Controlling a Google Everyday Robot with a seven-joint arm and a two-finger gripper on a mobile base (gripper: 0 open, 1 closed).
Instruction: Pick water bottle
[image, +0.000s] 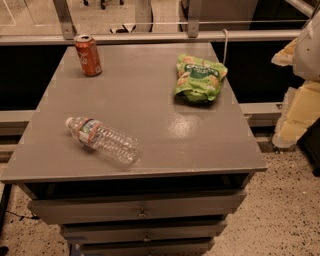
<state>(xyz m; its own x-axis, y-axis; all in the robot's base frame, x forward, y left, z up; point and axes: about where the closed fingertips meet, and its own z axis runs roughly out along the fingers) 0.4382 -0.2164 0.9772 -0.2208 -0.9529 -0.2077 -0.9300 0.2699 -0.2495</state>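
The water bottle (102, 139) lies on its side at the front left of the grey table top (150, 100). It is clear and ribbed, with a red, white and teal label band, and its white cap points to the back left. My gripper (294, 125) shows as white and yellowish parts at the right edge of the view. It hangs beyond the table's right side, far from the bottle and touching nothing on the table.
A red soda can (88, 55) stands upright at the back left corner. A green snack bag (199, 78) lies at the back right. A metal rail (150, 37) runs behind the table. Drawers (140, 210) are below the front edge, over a speckled floor.
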